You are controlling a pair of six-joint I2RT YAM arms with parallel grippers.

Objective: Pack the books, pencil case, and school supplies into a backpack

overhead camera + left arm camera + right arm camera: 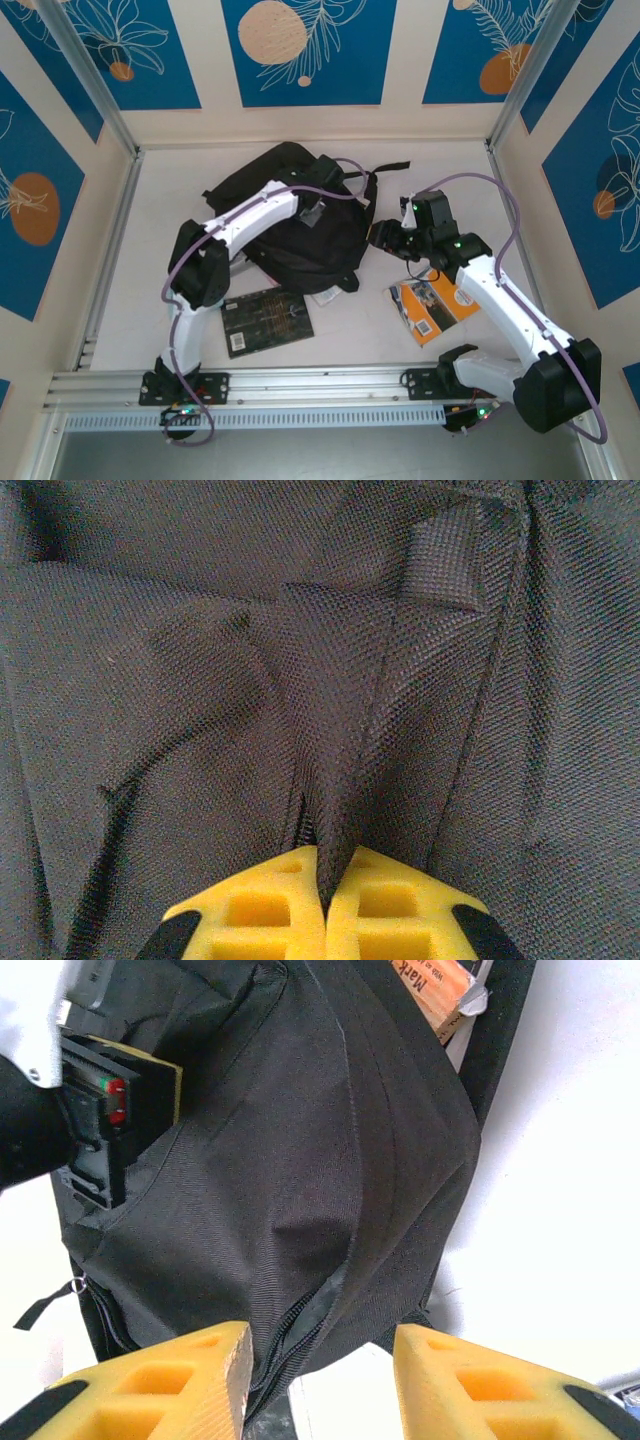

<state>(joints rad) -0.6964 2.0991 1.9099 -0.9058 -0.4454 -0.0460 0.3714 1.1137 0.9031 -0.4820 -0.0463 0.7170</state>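
The black backpack [290, 235] lies in the middle of the table. My left gripper [316, 208] rests on top of it, and its yellow fingers [270, 910] are shut on a raised fold of the backpack's fabric [335, 730]. My right gripper [386, 238] is at the backpack's right side and stands open [322, 1370]. It straddles the backpack's zipped edge [300, 1330], with its left finger against the fabric. A black book with gold patterning [265, 320] lies in front of the backpack. An orange-and-black book [435, 305] lies to the right. An orange book corner [430, 985] shows at the backpack's edge.
A white flat piece [322, 297] pokes out at the backpack's near edge. The table [150, 260] is walled at the back and both sides. A metal rail [320, 385] runs along the near edge by the arm bases. A purple cable [500, 200] loops above the right arm.
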